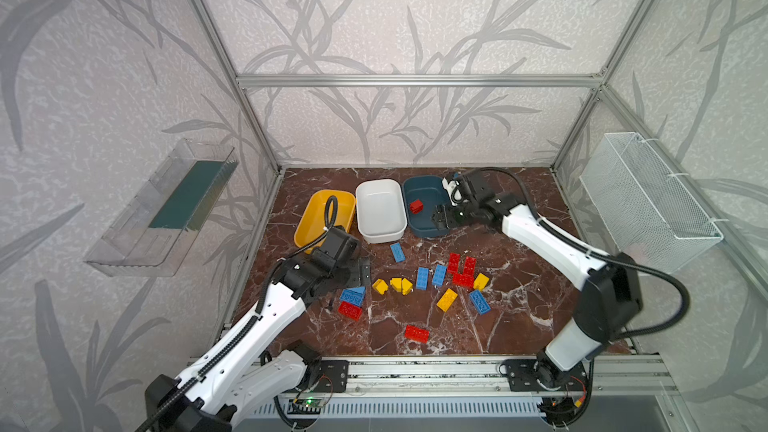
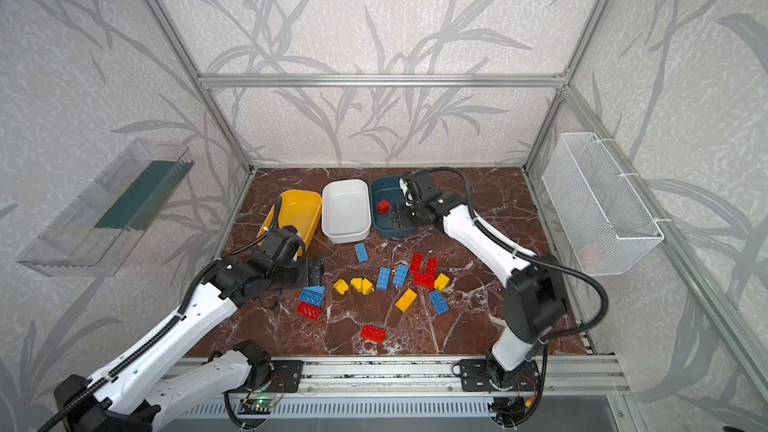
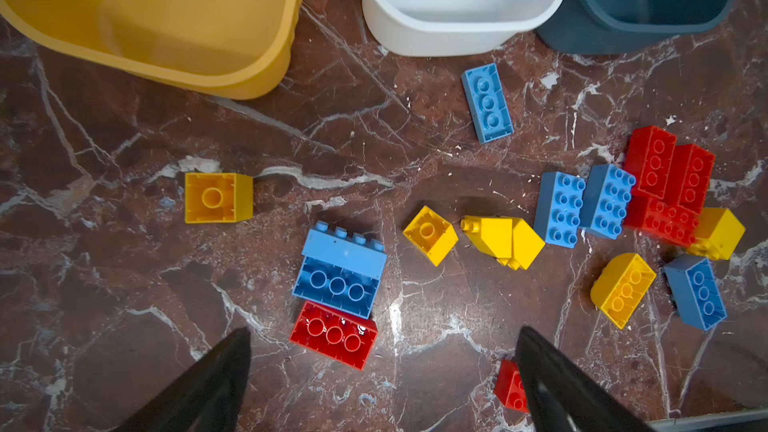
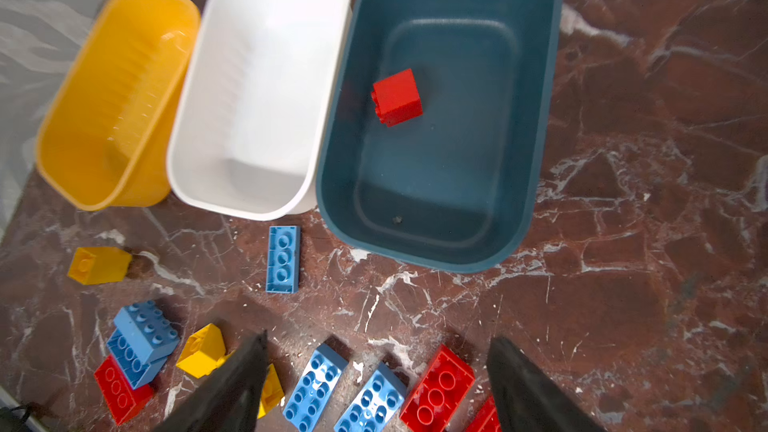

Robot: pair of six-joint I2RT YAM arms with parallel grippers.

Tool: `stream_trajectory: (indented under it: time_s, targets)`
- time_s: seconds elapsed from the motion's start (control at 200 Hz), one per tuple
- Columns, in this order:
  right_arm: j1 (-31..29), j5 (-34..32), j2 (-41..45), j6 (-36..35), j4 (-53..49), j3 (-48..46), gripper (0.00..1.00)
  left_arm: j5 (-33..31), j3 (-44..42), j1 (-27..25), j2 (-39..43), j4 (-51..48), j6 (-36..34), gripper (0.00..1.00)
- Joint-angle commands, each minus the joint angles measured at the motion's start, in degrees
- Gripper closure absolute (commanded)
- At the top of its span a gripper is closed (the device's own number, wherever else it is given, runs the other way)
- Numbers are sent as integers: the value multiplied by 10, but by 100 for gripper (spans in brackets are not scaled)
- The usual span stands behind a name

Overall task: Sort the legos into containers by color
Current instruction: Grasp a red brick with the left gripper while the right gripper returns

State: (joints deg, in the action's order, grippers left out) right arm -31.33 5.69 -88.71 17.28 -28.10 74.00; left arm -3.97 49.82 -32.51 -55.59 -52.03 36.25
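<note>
**Red brick [image 4: 397,96] in teal tub [image 4: 536,118]**

The red brick lies inside the teal tub. Right gripper [image 4: 378,338] hangs over the tub, jaws apart, empty. Left gripper [image 3: 384,330] hangs over loose bricks [image 3: 561,209] on the table [image 3: 124,284], jaws apart, empty.

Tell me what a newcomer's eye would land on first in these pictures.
A lone red brick lies in the dark teal tub, rightmost of three tubs at the back of the marble table; the yellow tub and white tub beside it look empty. In front, red, yellow and blue bricks lie scattered across the table's middle.
</note>
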Motion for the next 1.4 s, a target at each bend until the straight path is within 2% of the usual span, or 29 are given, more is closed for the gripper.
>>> stream_trajectory:
  time_s: [0.0,0.22,0.43,0.6,0.9,1.035,1.13,1.395]
  targets:
    - [2,35,89,4,122,-115,15,-34,-44,-25,-7,-23,73,1]
    - [1,85,249,60,226,-328,15,-52,-98,-48,-60,9,109,1]
    - [1,107,330,81,263,-427,15,-58,-121,-48,-100,63,90,1]
    - [1,110,352,83,278,-444,15,-42,-132,-49,-144,100,81,1]
    - [1,115,345,88,304,-462,15,-69,-133,-49,-198,109,73,1]
    - [1,113,339,89,308,-462,15,-52,-139,-50,-206,124,76,7]
    - [1,109,339,88,308,-462,15,-42,-145,-54,-205,130,85,8]
    - [1,99,340,83,304,-463,15,-34,-161,-99,-180,130,134,12]
